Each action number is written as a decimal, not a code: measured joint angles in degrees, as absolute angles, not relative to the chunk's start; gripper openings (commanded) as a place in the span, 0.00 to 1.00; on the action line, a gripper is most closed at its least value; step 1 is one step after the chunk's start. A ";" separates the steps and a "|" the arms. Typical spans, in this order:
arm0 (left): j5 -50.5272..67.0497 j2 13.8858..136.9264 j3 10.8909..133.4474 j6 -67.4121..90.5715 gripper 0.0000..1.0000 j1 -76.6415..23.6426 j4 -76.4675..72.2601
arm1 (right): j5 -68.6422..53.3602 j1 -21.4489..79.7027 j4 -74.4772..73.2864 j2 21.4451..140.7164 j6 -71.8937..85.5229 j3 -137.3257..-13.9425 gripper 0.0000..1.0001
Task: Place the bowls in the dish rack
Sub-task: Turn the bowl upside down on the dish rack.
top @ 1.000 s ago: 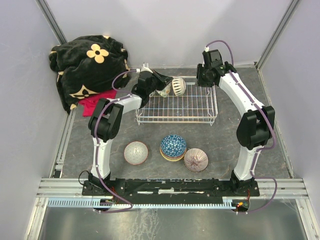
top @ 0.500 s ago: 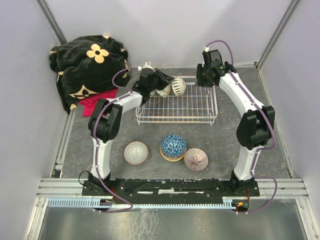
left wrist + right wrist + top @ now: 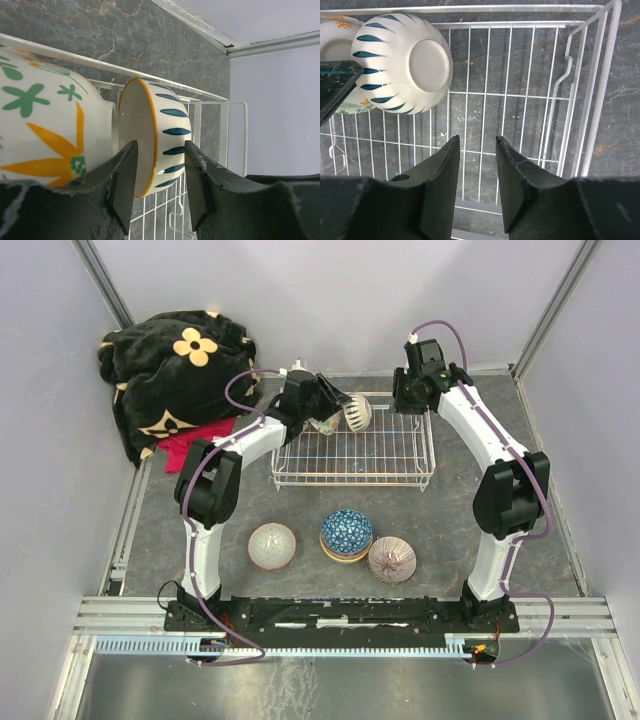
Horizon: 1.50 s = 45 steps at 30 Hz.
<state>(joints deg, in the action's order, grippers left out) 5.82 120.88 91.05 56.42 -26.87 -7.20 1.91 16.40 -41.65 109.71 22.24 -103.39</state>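
Note:
The white wire dish rack (image 3: 400,455) stands at the back of the table. Two bowls rest on edge in its back left corner: a teal-striped one (image 3: 358,414) and a floral one (image 3: 325,423). My left gripper (image 3: 338,404) is at them. In the left wrist view its jaws (image 3: 160,145) stand open astride the striped bowl (image 3: 172,115), with the floral bowl (image 3: 45,130) just left. My right gripper (image 3: 404,403) hangs open over the rack floor (image 3: 530,100), empty (image 3: 477,139). The striped bowl (image 3: 402,62) lies to its upper left.
On the table in front of the rack sit a pink bowl (image 3: 272,545), a blue bowl stacked on another (image 3: 346,532) and a purple-white bowl (image 3: 391,559). A black flowered blanket (image 3: 175,370) over red cloth fills the back left corner. Walls close in on both sides.
My left gripper's jaws have spread apart off the striped bowl, which stays leaning in the rack. The left arm shifted slightly. The right arm has not moved.

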 measured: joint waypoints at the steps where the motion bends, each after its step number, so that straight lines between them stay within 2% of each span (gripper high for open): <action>1: 5.85 120.75 91.05 56.42 0.51 -26.87 -6.94 | 1.91 16.40 -41.65 109.71 22.24 -103.39 0.43; 16: 5.82 119.63 93.51 53.84 0.56 -26.85 -1.72 | 1.91 16.40 -41.65 109.80 22.24 -103.39 0.43; 19: 5.37 118.56 93.51 53.41 0.57 -26.81 -0.62 | 1.89 16.40 -41.67 109.84 22.24 -103.39 0.43; 22: 4.47 117.08 93.78 52.60 0.63 -26.81 1.06 | 1.89 16.40 -41.67 109.84 22.24 -103.39 0.43; 29: 2.81 112.92 95.44 50.43 0.64 -26.72 4.62 | 1.45 16.51 -41.82 110.41 22.28 -103.77 0.44; 36: 2.46 108.01 94.98 48.71 0.65 -26.70 6.85 | 1.41 17.15 -42.11 114.63 22.72 -108.62 0.46; 38: 2.52 106.39 94.04 48.31 0.72 -26.70 7.18 | 1.41 17.45 -42.15 116.33 22.76 -110.45 0.46; 45: 3.07 100.95 88.29 46.57 0.76 -26.70 7.86 | 1.39 19.68 -43.46 122.69 22.94 -116.99 0.44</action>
<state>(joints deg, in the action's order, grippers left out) 3.07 100.95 88.29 46.57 -26.70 7.86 1.39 19.68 -43.46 122.69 22.94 -116.99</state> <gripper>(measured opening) 0.753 0.452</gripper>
